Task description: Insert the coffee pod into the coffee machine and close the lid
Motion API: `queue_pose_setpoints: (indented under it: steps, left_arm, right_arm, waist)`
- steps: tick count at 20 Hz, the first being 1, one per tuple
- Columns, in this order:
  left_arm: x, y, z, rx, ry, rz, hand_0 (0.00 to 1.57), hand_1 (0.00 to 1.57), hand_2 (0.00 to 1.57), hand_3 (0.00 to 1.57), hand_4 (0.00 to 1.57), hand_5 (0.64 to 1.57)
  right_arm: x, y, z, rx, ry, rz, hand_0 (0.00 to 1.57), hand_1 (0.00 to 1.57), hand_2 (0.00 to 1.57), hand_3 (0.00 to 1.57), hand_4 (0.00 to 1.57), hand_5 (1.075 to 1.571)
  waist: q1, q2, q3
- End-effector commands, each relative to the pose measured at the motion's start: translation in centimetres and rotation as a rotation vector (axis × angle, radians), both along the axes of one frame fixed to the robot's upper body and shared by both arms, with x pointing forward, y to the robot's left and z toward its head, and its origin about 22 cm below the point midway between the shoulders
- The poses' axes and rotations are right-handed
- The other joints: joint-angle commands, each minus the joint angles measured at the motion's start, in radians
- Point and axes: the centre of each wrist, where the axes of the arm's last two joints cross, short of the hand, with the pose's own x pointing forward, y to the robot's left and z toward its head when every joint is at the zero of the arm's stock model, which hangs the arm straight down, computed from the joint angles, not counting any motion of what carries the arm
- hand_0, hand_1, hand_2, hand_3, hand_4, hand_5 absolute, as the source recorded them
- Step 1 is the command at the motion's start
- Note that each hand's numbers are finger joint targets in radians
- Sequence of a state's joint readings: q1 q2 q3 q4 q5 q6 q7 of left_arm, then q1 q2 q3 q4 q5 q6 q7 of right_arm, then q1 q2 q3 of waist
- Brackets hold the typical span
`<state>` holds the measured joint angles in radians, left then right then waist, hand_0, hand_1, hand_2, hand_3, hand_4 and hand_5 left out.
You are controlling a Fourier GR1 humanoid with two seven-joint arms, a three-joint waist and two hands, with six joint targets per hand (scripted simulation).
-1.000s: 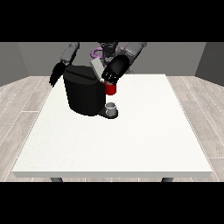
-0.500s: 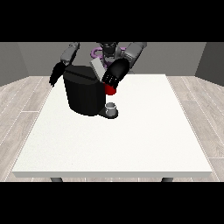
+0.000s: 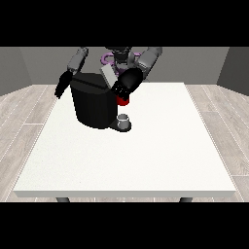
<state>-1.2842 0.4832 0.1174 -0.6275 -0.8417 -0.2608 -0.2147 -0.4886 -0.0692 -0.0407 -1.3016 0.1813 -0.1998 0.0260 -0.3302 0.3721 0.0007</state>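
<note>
The black coffee machine (image 3: 94, 104) stands on the white table (image 3: 146, 160) at the back left. Its grey lid (image 3: 108, 76) is tilted up. The hand at the view's right (image 3: 126, 84) is at the machine's upper front corner, just above a red thing at the machine (image 3: 123, 101). A small grey thing (image 3: 124, 119) sits on the machine's base under the red thing. The hand at the view's left (image 3: 62, 84) hangs beside the machine's left side with straight fingers, apart from it and holding nothing. The pod does not plainly show.
The robot's torso (image 3: 119, 56) is behind the machine. The table's far edge runs just behind the machine, and wooden floor (image 3: 29, 104) lies around the table.
The hand at the view's right has shifted slightly towards the machine's top front. The other hand and the machine look unchanged.
</note>
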Motion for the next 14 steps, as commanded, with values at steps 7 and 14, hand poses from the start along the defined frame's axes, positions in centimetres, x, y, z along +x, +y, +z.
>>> queue_pose_setpoints:
  steps: [7,14]
  left_arm:
    - [-0.4,0.9,1.7,0.066,-0.135,0.008,1.04,1.04,1.05,0.74,0.00,1.571]
    - [-0.9,2.8,3.9,0.116,-0.169,0.058,0.00,0.00,0.67,0.54,0.00,1.571]
  right_arm:
    - [0.4,0.3,1.1,-0.026,-0.061,0.000,0.00,0.00,0.00,0.00,0.07,1.571]
    - [1.2,-0.3,3.2,-0.033,-0.056,0.005,0.00,0.00,0.00,0.00,0.16,1.571]
  waist:
    - [-0.007,0.064,-0.0004]
    - [-0.021,0.071,-0.0007]
